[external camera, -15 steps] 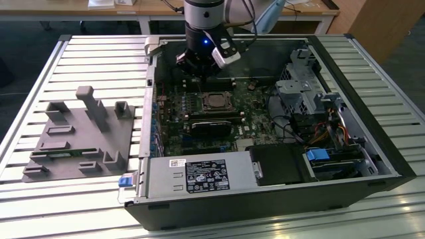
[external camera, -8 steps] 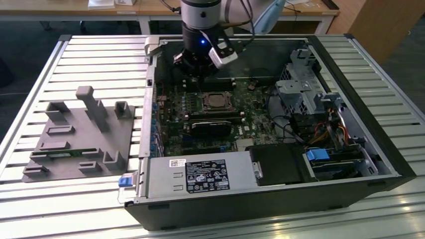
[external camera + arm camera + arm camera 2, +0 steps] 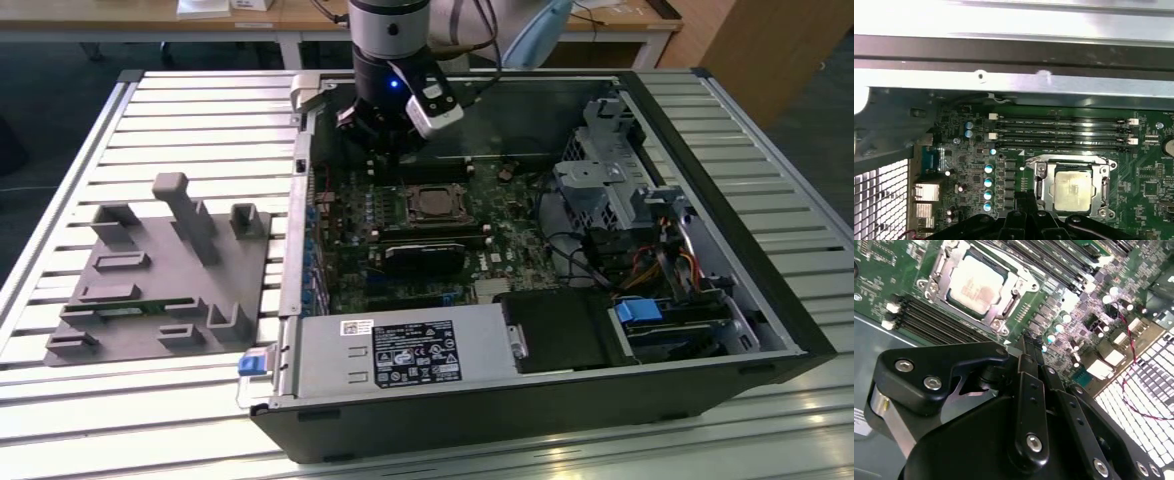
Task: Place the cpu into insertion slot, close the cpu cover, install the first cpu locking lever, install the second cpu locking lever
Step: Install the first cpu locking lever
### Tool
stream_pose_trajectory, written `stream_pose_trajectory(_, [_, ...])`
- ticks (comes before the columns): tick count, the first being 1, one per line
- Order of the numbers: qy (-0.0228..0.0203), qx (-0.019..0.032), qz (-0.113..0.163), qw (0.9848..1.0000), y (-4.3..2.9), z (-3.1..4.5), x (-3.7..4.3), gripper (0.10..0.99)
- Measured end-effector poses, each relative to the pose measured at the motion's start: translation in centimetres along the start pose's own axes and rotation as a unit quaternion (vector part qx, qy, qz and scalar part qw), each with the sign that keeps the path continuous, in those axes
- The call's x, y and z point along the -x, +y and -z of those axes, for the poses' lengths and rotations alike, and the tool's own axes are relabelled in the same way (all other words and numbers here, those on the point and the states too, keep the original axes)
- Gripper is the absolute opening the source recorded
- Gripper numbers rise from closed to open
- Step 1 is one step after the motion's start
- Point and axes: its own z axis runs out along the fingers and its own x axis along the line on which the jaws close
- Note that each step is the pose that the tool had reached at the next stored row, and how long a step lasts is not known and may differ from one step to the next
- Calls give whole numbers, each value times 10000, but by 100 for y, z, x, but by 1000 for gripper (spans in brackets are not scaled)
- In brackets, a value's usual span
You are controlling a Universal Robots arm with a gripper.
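Claw: the claw [image 3: 378, 150] [image 3: 1029, 347] [image 3: 1026, 200] hangs inside the open computer case [image 3: 747, 330], its fingers clenched together with nothing between them.
Cpu: the cpu [image 3: 1071, 187] [image 3: 976, 285] [image 3: 434, 205] lies flat in the insertion slot [image 3: 965, 309], silver top up, below the claw and close to its tips, not touched by them.
Cpu cover: the cpu cover [image 3: 1040, 187] [image 3: 1019, 277] lies down over the chip's edges, its window framing the metal top.
Locking levers: whether they are hooked cannot be told (the thin bars along the frame blur into it).
Memory slots: in the first wrist view the long black memory slots [image 3: 1059, 132] run beyond the socket from the claw.
Green board: the green board [image 3: 1149, 190] spreads under the claw on all sides of the socket.
Power supply: the grey power supply [image 3: 387, 355] sits well apart from the claw, at the case's other end.
Grey fixture: a grey fixture [image 3: 160, 270] stands outside the case on the slatted desk [image 3: 174, 110], well off to the exterior view's left of the claw.
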Motion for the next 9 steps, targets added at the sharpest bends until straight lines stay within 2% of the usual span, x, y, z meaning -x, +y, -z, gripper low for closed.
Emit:
stream_pose_trajectory(5, [0, 0, 0, 10000, 22, 1, -63, 106])
stream_pose_trajectory(9, [0, 0, 0, 10000, 69, 0, -84, 106])
